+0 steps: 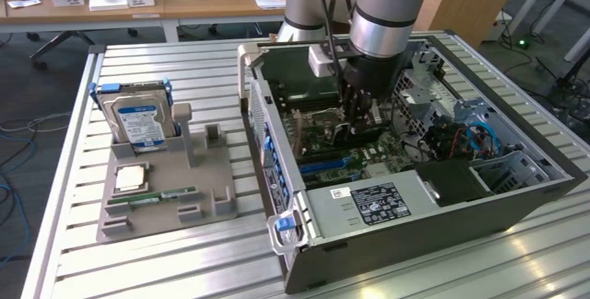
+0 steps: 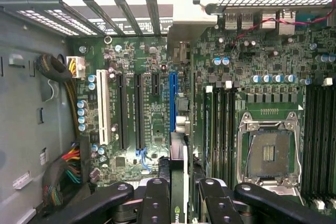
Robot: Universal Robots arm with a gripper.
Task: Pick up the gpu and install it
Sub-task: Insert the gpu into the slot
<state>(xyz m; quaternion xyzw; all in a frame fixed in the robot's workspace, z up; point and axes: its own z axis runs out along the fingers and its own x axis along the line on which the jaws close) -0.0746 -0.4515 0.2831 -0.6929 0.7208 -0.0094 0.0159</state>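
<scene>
My gripper (image 1: 361, 109) reaches down into the open computer case (image 1: 516, 195) over the motherboard (image 1: 369, 154). In the wrist view the gripper (image 2: 181, 205) is shut on the gpu (image 2: 178, 169), a thin dark card seen edge-on between the black fingers (image 2: 155, 203). The card runs beside the long blue slot (image 2: 172, 103), and its silvery bracket (image 2: 191, 22) sits at the case's rear slot openings. Whether the card's edge is down in the slot I cannot tell. Under the gripper the gpu (image 1: 353, 133) is mostly hidden.
A grey parts tray (image 1: 212, 175) on the exterior view's left holds an upright hard drive (image 1: 138, 119), a processor chip (image 1: 131, 178) and a green memory stick (image 1: 152, 197). Inside the case are the power supply (image 1: 374, 206), an empty processor socket (image 2: 268, 153) and cable bundles (image 2: 65, 169).
</scene>
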